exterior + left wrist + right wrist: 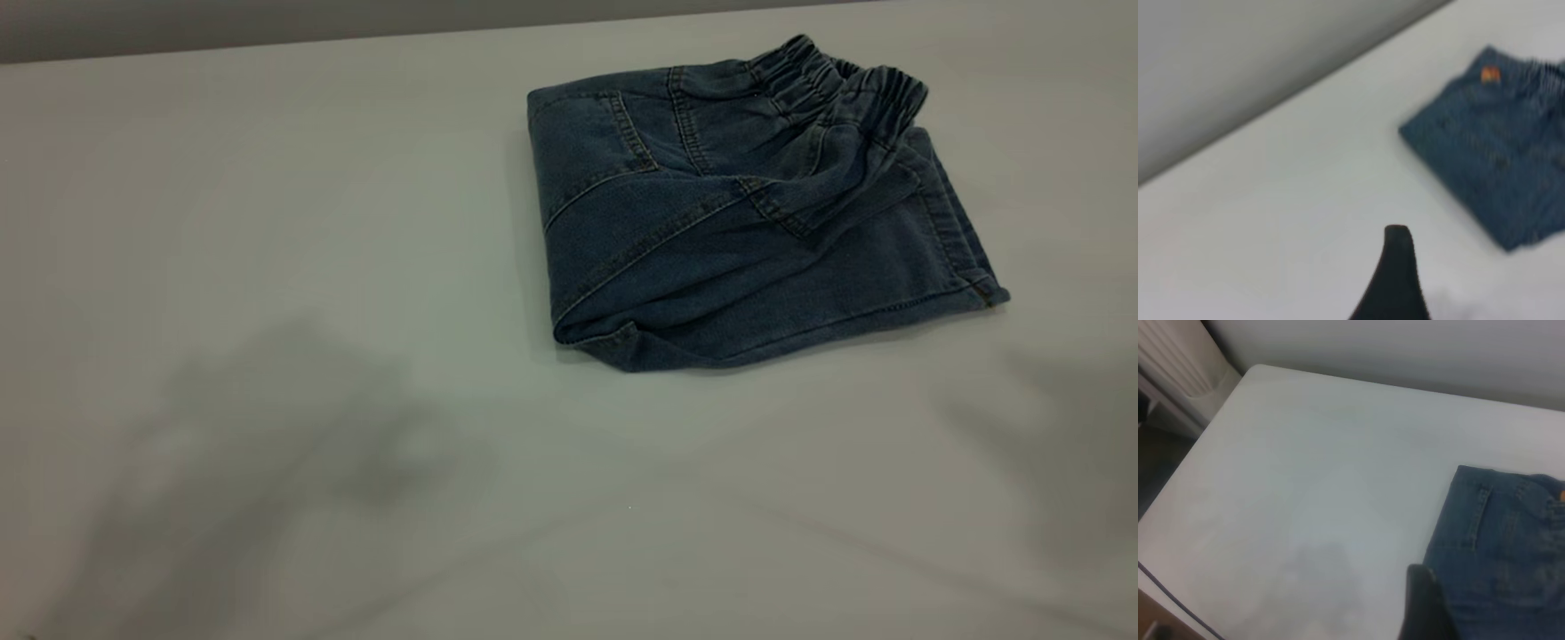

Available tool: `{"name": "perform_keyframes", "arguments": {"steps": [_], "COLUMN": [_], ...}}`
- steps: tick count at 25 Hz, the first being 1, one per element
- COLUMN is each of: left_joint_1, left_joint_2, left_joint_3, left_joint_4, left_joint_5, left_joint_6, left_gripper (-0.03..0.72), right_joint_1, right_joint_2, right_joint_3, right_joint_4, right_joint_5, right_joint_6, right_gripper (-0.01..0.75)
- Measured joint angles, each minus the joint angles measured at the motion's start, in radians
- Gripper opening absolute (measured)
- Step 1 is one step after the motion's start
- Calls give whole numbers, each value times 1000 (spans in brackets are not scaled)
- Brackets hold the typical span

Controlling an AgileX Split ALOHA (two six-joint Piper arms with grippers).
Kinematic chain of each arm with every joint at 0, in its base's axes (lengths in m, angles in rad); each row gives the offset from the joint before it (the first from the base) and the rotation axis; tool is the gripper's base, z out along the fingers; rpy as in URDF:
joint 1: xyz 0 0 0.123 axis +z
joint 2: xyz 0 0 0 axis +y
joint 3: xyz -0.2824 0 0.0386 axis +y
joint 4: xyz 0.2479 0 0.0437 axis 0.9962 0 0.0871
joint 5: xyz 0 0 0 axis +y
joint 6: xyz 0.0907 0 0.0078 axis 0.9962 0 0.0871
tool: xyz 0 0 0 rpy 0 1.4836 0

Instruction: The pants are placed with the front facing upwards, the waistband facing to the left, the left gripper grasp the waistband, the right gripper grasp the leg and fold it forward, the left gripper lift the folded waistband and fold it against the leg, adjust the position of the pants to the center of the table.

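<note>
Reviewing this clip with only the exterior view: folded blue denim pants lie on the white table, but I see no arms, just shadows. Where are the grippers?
Observer: The left gripper is over bare white table, apart from the folded blue denim pants.
Operator: And the right one?
Observer: The right gripper is close by the pants' edge; I cannot tell if it touches.
Operator: Anything else off my view?
Observer: A white ribbed panel stands beyond the table's rounded corner.

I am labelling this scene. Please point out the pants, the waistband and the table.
pants (711, 258): exterior view, on the folded denim panel on top.
waistband (845, 89): exterior view, on the gathered elastic at the far right edge.
table (267, 267): exterior view, on the bare surface left of the pants.
</note>
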Motion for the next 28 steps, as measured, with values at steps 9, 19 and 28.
{"name": "perform_keyframes", "arguments": {"steps": [9,19,28], "left_joint_1": [0,0,0], "left_joint_2": [-309,-646,-915], "left_joint_3": [347,594,806], "left_joint_4": [-39,-56,-73], "left_joint_5": [2,2,2], "left_joint_6": [0,0,-1], "left_gripper": [571,571,571], "right_joint_1": [0,-1,-1], "right_joint_2": [-354,-707,-905], "right_joint_3": [194,472,687], "right_joint_4": [-57,-266,-357], "right_joint_5": [1,3,1], "right_joint_6": [24,89,120], "right_gripper": [386,386,386]}}
